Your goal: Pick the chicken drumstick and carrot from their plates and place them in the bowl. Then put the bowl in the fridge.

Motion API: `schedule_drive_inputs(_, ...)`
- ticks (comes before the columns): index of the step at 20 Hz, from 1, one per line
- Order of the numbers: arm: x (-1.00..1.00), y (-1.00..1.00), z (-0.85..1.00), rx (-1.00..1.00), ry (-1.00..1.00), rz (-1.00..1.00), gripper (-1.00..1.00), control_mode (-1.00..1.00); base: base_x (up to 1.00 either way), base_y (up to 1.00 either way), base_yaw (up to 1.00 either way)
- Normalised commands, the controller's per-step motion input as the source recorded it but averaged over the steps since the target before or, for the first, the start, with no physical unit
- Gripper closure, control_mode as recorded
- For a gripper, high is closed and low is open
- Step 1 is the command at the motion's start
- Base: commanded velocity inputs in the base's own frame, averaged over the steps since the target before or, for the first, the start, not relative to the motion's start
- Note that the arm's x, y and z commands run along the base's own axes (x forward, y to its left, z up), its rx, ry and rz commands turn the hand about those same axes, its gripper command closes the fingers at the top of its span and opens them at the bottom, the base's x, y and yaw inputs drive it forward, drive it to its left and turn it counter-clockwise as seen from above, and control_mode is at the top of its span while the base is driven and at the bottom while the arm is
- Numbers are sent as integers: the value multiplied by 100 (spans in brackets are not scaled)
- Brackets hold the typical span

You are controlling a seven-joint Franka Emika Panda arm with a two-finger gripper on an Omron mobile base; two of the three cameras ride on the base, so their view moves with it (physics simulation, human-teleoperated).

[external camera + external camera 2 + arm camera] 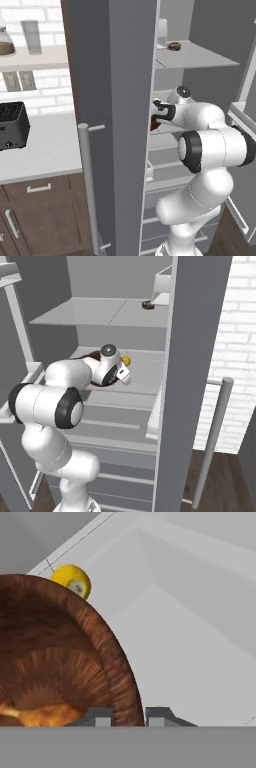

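My left base camera looks forward past the fridge (125, 100) door edge at centre frame, my arm lower right. My right base camera faces the same open shelves from the opposite side, arm lower left. My hand camera sits very close over the bowl (75, 657) rim, lemon (71, 581) upper left.

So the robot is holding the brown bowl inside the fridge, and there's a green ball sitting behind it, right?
Not quite: the ball behind the bowl is yellow, not green. The hand view shows it just past the bowl's rim. The rest holds: the tool is shut on the bowl's rim, inside the fridge.
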Motion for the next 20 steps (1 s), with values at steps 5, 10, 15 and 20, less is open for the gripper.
schedule_drive_inputs(5, 45, 4, -3, 0, 0, 0, 100, -100, 0, 0, 0)
schedule_drive_inputs(10, 12, 16, -4, 0, 0, 0, -100, -100, 0, 0, 0)
schedule_drive_inputs(15, 0, 6, -2, 0, -7, 0, -100, -100, 0, 0, 0)
schedule_drive_inputs(20, -8, 0, 42, 0, -13, 0, -100, -100, 0, 0, 0)
